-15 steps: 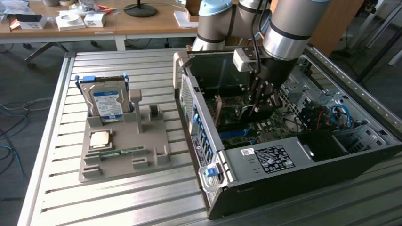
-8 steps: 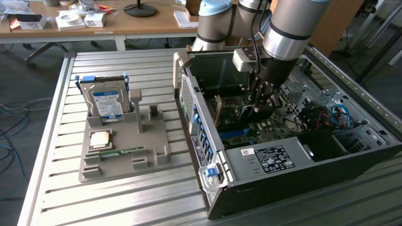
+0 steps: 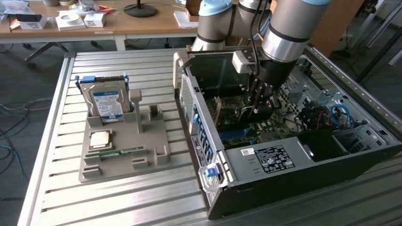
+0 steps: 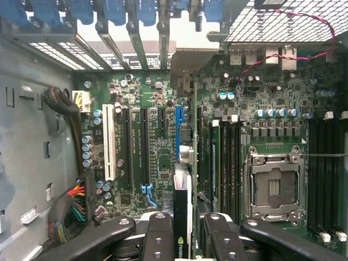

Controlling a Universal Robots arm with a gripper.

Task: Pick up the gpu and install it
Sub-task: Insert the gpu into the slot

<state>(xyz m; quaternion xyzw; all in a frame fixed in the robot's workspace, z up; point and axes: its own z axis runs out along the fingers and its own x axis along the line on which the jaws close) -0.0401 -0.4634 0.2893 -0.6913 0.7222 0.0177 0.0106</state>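
Arm reaches down into the open PC case (image 3: 301, 160), which lies on its side on the slatted metal table (image 3: 125, 202). Claw (image 4: 185, 224) is clenched on the gpu (image 4: 181, 209): in the wrist view its black fingers (image 4: 157, 231) sit on either side of the card, seen edge-on, w/ a green logo on the edge between them. Card stands upright over the motherboard (image 4: 147, 109), in line w/ the blue slot (image 4: 178, 125) and just beside the black slots. Can't tell whether its edge is in the slot yet. CPU socket (image 4: 273, 187) lies to the card's other side, w/ RAM slots between.

In the exterior view, claw (image 3: 261, 106) is mid-case. Towards that view's left, well apart from the case, is a grey holder (image 3: 125, 146) w/ the hard drive (image 3: 107, 101) standing upright at its far end, a CPU chip (image 3: 100, 139) flat in it, and a memory stick (image 3: 119, 152) near its front.
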